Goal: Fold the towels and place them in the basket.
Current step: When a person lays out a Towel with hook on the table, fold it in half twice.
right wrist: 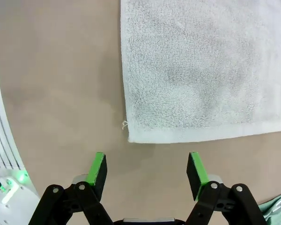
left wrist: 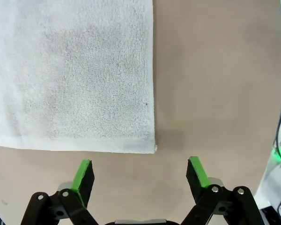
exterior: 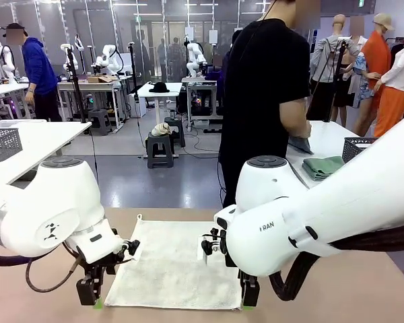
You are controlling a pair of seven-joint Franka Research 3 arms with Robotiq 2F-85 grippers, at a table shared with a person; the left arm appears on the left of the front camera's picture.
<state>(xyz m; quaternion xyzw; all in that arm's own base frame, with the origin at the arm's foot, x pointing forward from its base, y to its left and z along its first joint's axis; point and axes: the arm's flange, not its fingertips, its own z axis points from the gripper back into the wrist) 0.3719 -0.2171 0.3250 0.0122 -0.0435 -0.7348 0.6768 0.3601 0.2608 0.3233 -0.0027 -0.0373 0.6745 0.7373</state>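
Note:
A cream-white towel [exterior: 175, 266] lies spread flat on the brown table. My left gripper [exterior: 91, 296] hangs open just off its near left corner, and in the left wrist view that gripper [left wrist: 140, 164] sits just short of the towel [left wrist: 75, 70], nothing between its green pads. My right gripper [exterior: 249, 296] stands open at the near right corner; in the right wrist view it [right wrist: 146, 157] is also just short of the towel [right wrist: 206, 65] edge. A folded mint green towel [exterior: 323, 166] and the dark basket [exterior: 360, 148] sit on the white side table at right.
A person in black [exterior: 266, 101] stands at the far side, turned toward the side table, hands on a grey-blue towel [exterior: 301, 143]. A lattice basket [exterior: 1, 142] stands on a white table at far left. Mint green cloth [right wrist: 278, 213] shows at the right wrist view's lower corner.

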